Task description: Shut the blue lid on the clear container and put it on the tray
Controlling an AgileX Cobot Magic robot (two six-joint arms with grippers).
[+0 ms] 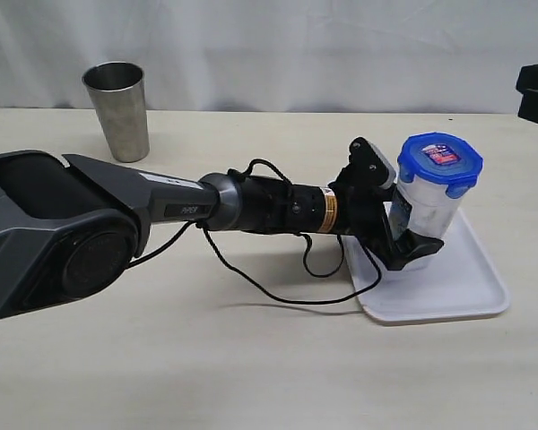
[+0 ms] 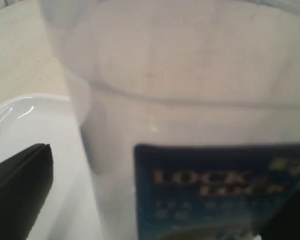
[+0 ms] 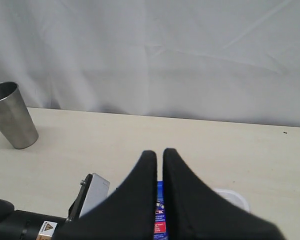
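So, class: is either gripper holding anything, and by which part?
Nothing. Left gripper straddles the clear container, jaws open; right gripper is shut and empty.

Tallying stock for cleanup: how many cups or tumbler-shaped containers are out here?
2. The steel cup stands alone at the far left; the clear container, blue lid on, stands on the tray at right. The arm may hide more.

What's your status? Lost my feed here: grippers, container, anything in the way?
Left gripper open, straddling the clear container. Right gripper shut, empty. Container upright on the tray, blue lid on. Steel cup far off, nothing blocking.
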